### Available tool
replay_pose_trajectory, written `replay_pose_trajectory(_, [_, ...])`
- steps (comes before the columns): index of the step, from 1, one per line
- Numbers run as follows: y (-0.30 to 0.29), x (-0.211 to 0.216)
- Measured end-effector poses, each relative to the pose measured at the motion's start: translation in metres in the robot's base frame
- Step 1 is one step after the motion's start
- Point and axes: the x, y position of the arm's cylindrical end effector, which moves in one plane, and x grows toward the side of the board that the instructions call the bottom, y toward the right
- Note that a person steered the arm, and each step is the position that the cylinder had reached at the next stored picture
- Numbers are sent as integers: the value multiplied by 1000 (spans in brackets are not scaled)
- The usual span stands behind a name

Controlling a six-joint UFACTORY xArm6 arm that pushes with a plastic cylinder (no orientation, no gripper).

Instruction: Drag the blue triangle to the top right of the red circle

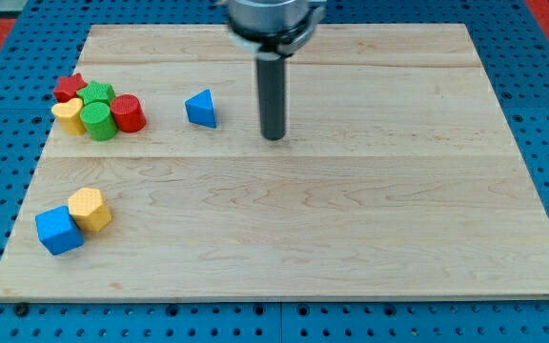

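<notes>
Blue is the colour to track: the blue triangle (200, 109) lies on the wooden counter (351, 238), apart from the red circle (128, 113), at about 3 o'clock from it with a clear gap between. The rod's tip (274, 137) stands at roughly 4 o'clock from the triangle, near it but not touching. No fingers exist on this rig (it ends in a plain rod), so nothing is open, closed or gripped.

Hazards, as judged from this layout:

1. The triangle must travel toward 9 o'clock and slightly toward 12. A push from the present side is roughly correct, but the faces are angled, so an off-centre contact would probably spin the block or let it slip off the tip.
2. Overshoot is likely to drive the triangle into the red circle, which touches a packed cluster; one knock could shift several blocks at once.
3. Contact applied from too far toward 12 o'clock would send the block toward 6 or 7 o'clock, below the circle instead of above it.

Count of blocks visible:

- Blue: two (the triangle; a blue cube (58, 231) near the 8 o'clock corner).
- Red: two (the circle; a red star-like block (69, 87)).
- Green: two, a green cylinder (98, 121) and a green block (98, 93), shape unclear.
- Yellow: two, a yellow heart-like block (67, 114) and a yellow hexagon block (90, 209), touching the cube.
</notes>
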Motion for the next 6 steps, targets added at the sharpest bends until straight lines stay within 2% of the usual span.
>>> replay_pose_trajectory(2, [-157,-19])
replay_pose_trajectory(4, [-79,-48])
replay_pose_trajectory(6, [-141,-49])
